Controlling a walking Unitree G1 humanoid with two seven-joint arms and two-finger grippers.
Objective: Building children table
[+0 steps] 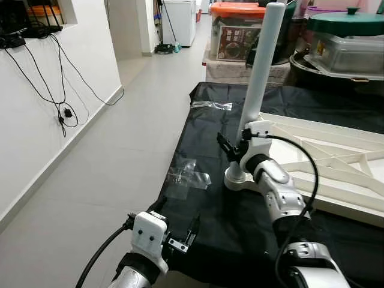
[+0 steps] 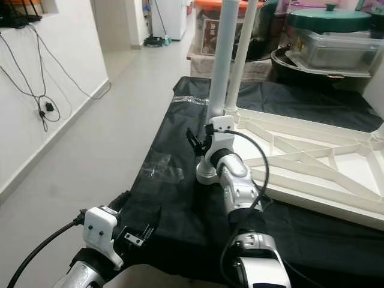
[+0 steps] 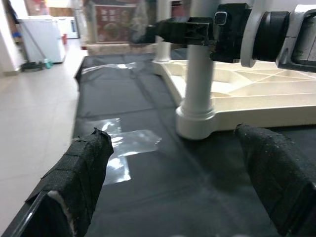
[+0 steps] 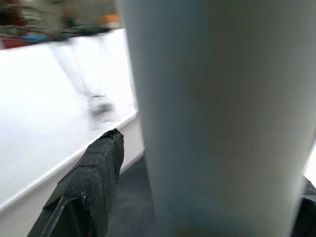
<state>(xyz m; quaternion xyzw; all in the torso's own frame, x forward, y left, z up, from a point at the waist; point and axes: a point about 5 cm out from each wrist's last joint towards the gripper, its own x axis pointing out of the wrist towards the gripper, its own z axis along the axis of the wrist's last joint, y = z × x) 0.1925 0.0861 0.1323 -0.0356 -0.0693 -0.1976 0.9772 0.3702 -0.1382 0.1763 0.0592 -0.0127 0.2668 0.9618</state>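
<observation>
A white table top (image 1: 336, 162) lies upside down on a black sheet (image 1: 210, 240). One white table leg (image 1: 258, 72) stands upright in the near left corner socket (image 1: 237, 179). A second leg (image 2: 246, 54) rises behind it. My right gripper (image 1: 231, 147) reaches around the lower part of the near leg, fingers open. In the right wrist view one finger (image 4: 94, 177) stands a little apart from the leg (image 4: 222, 113). My left gripper (image 1: 177, 219) hovers open and empty over the sheet's front edge, facing the leg's base (image 3: 195, 123).
Clear plastic wrap (image 1: 189, 177) lies on the sheet left of the leg, and another piece (image 1: 211, 105) further back. Boxes and a lidded green pot (image 1: 348, 24) crowd the back right. Open tiled floor (image 1: 108, 156) runs along the left, with cables (image 1: 63, 111) hanging on the wall.
</observation>
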